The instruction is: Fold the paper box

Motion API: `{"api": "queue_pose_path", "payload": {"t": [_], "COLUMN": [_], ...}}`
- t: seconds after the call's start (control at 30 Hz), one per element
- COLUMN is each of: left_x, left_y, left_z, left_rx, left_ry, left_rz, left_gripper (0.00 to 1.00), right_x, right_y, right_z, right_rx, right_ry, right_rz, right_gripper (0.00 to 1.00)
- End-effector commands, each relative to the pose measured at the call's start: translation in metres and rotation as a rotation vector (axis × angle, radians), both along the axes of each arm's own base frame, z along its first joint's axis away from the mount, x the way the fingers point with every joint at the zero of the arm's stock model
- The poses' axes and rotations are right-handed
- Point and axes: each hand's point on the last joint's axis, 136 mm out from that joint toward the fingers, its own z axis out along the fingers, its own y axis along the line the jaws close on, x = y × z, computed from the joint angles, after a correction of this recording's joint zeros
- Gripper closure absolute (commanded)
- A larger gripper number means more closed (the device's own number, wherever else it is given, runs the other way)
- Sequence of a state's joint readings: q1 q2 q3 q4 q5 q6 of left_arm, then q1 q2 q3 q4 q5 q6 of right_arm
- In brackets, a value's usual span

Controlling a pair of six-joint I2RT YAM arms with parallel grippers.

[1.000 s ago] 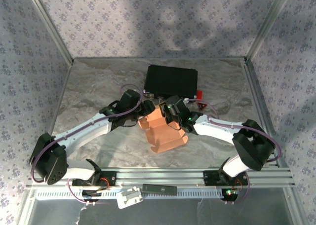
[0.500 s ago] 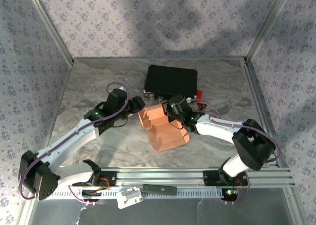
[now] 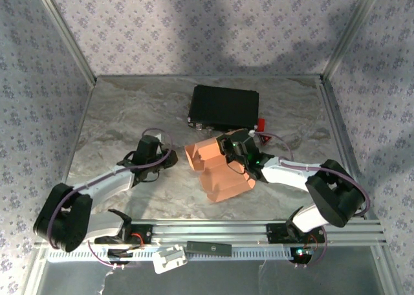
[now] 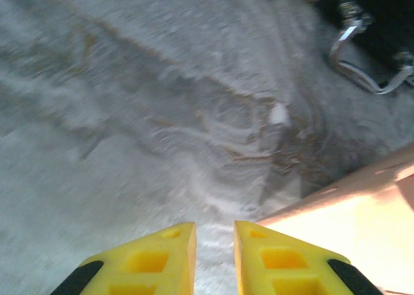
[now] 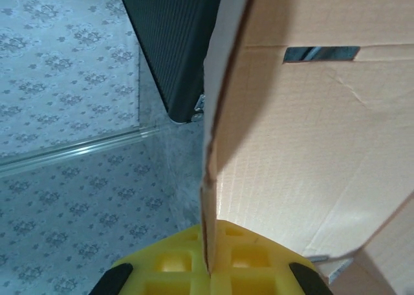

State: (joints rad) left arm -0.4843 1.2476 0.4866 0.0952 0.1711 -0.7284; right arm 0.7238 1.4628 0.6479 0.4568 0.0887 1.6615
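Paper box: salmon cardboard, partly folded, at the middle of the counter, just on the near side of the black case. Right claw: clamped on the edge of a box panel. Left claw: narrow gap, empty, just beside the box's left side.

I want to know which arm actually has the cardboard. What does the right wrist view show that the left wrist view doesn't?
Right wrist view: the right gripper shut on an edge of the paper box, a slot cut in its panel, and the floral wall behind. Left wrist view: the left gripper, fingers a little apart with nothing between them, over the marble table near the box, plus metal latches. Shared: the salmon cardboard and the black case.
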Motion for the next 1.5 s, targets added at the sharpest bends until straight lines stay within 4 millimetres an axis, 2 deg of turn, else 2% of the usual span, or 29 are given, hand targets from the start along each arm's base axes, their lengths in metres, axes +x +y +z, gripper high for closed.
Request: {"api": "queue_pose_path", "payload": {"t": [0.0, 0.17, 0.57, 0.93, 1.03, 1.13, 1.37, 1.47], "left_x": [0.015, 0.009, 0.002, -0.001, -0.001, -0.005, -0.012, -0.014], "left_y": [-0.031, -0.045, -0.073, -0.090, -0.089, -0.085, -0.069, -0.066], "left_z": [0.029, 0.032, 0.035, 0.032, 0.030, 0.030, 0.033, 0.026], "left_rx": [-0.088, -0.100, -0.055, -0.009, 0.015, 0.037, 0.093, 0.114], "left_ry": [-0.189, -0.244, -0.303, -0.347, -0.354, -0.363, -0.381, -0.366], "left_rz": [-0.149, -0.202, -0.312, -0.340, -0.328, -0.323, -0.312, -0.320], "left_gripper": [0.77, 0.71, 0.71, 0.66, 0.60, 0.59, 0.53, 0.52], "right_x": [0.002, 0.005, 0.012, 0.014, 0.014, 0.015, 0.007, 0.005], "right_y": [-0.002, -0.001, 0.004, 0.007, 0.006, 0.006, 0.002, 0.004], "right_z": [0.011, 0.012, 0.011, 0.012, 0.011, 0.012, 0.016, 0.016], "right_rx": [0.007, 0.025, 0.050, 0.059, 0.058, 0.060, 0.064, 0.083], "right_ry": [-0.057, -0.068, -0.058, -0.055, -0.053, -0.059, -0.193, -0.231], "right_rz": [0.015, 0.022, 0.020, 0.019, 0.017, 0.018, 0.025, 0.036], "right_gripper": [1.00, 1.00, 1.00, 1.00, 1.00, 1.00, 1.00, 1.00]}}
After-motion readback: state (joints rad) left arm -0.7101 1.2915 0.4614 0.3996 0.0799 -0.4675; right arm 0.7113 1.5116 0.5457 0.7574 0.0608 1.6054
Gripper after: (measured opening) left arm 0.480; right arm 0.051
